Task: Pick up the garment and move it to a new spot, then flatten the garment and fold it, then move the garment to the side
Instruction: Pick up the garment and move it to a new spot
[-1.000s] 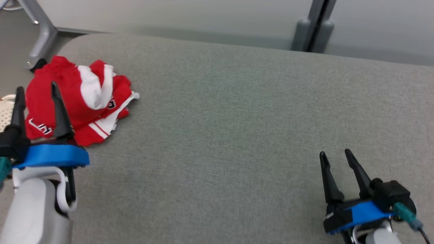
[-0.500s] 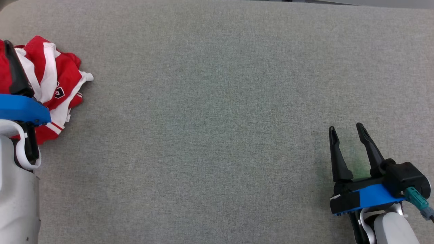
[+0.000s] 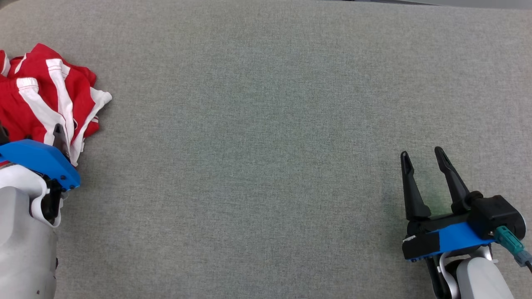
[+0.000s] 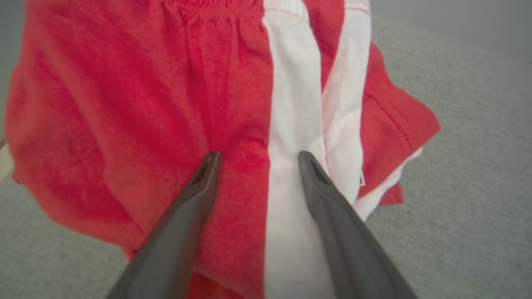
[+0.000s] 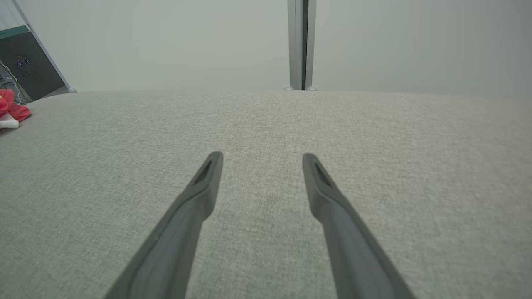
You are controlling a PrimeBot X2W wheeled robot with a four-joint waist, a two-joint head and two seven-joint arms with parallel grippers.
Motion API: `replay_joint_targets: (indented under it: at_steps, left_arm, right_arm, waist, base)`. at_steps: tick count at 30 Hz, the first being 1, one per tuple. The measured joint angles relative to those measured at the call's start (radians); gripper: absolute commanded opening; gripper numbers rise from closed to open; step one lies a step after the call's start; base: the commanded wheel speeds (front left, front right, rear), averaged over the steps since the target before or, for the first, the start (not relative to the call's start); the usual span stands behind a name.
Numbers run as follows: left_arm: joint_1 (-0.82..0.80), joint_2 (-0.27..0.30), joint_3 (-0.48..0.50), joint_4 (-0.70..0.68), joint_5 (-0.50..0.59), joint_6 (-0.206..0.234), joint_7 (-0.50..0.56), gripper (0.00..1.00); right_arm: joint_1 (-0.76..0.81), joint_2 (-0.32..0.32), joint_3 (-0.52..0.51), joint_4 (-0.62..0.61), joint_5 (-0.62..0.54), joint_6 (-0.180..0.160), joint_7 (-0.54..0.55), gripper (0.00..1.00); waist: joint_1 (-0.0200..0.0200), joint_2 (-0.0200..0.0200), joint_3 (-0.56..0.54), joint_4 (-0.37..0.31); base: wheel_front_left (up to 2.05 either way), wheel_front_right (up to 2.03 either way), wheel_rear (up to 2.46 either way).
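The garment (image 3: 45, 95) is a crumpled red and white piece lying at the far left of the grey fabric table (image 3: 266, 124). My left gripper (image 4: 259, 157) is open and points down into it, fingers spread over the red cloth and a white stripe (image 4: 291, 124), the tips at or just above the fabric with nothing pinched. In the head view one left fingertip (image 3: 58, 132) pokes out above the blue wrist plate (image 3: 39, 160). My right gripper (image 3: 422, 153) stands open at the lower right over bare table, far from the garment (image 5: 8, 109).
Wide bare grey cloth stretches between the two arms. Beyond the table's far edge, the right wrist view shows a pale wall with a grey upright post (image 5: 302, 43) and dark equipment (image 5: 25, 66) at the upper left.
The head camera tilted down early on, shifting the whole picture. Since then my left gripper has dipped down onto the garment, its fingers now mostly hidden behind the blue plate. The right gripper barely moved.
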State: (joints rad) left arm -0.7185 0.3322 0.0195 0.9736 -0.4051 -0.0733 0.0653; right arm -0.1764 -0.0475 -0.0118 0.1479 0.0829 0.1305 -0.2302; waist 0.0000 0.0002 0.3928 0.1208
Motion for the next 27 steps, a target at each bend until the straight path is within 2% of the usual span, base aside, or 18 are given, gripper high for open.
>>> replay_joint_targets:
  at_steps: [3, 4, 5, 6, 11, 17, 23, 27]
  left_arm:
    - [-0.014, 0.001, -0.003, 0.030, -0.011, -0.012, 0.036, 1.00]
    - [-0.017, 0.001, -0.005, 0.037, -0.014, -0.015, 0.043, 0.49]
    - [-0.020, 0.002, -0.006, 0.044, -0.015, -0.016, 0.045, 0.11]
    - [-0.022, 0.002, -0.007, 0.051, -0.016, -0.016, 0.045, 0.00]
    - [-0.022, 0.006, -0.018, 0.069, -0.018, -0.025, 0.021, 0.00]
    - [-0.033, 0.031, -0.035, 0.035, -0.001, -0.030, -0.070, 0.00]
    - [-0.070, 0.052, -0.056, -0.062, 0.023, -0.028, -0.156, 0.00]
    - [-0.096, 0.058, -0.073, -0.180, 0.046, -0.020, -0.187, 0.00]
  right_arm:
    - [0.000, 0.000, 0.000, 0.000, 0.000, 0.000, 0.002, 1.00]
    - [0.000, 0.000, 0.002, 0.000, 0.000, 0.000, 0.002, 1.00]
    - [0.000, 0.000, 0.002, 0.000, 0.000, 0.000, 0.002, 1.00]
    - [0.000, 0.000, 0.004, 0.002, 0.000, 0.000, 0.005, 1.00]
    - [0.001, 0.000, 0.009, 0.016, 0.012, 0.000, 0.006, 1.00]
    - [0.007, 0.000, 0.021, 0.040, 0.029, 0.000, -0.002, 1.00]
    - [0.016, 0.000, 0.039, 0.070, 0.062, 0.000, -0.014, 1.00]
    - [0.019, 0.000, 0.047, 0.090, 0.083, 0.000, -0.022, 1.00]
  waist:
    - [-0.0001, 0.0000, -0.006, 0.001]
    - [0.0000, -0.0001, -0.009, 0.002]
    - [0.0000, 0.0000, -0.011, 0.002]
    - [0.0000, 0.0000, -0.015, 0.002]
    - [0.0000, 0.0000, -0.047, 0.006]
    - [-0.0001, -0.0001, -0.101, 0.010]
    - [-0.0001, -0.0002, -0.152, -0.002]
    - [-0.0001, -0.0002, -0.179, -0.024]
  base:
    - [0.00, 0.00, 0.00]
    - [0.00, 0.00, 0.00]
    - [0.00, 0.00, 0.00]
    - [0.00, 0.00, 0.00]
    - [0.00, 0.00, 0.00]
    - [0.00, 0.00, 0.00]
    - [0.00, 0.00, 0.00]
    - [0.00, 0.00, 0.00]
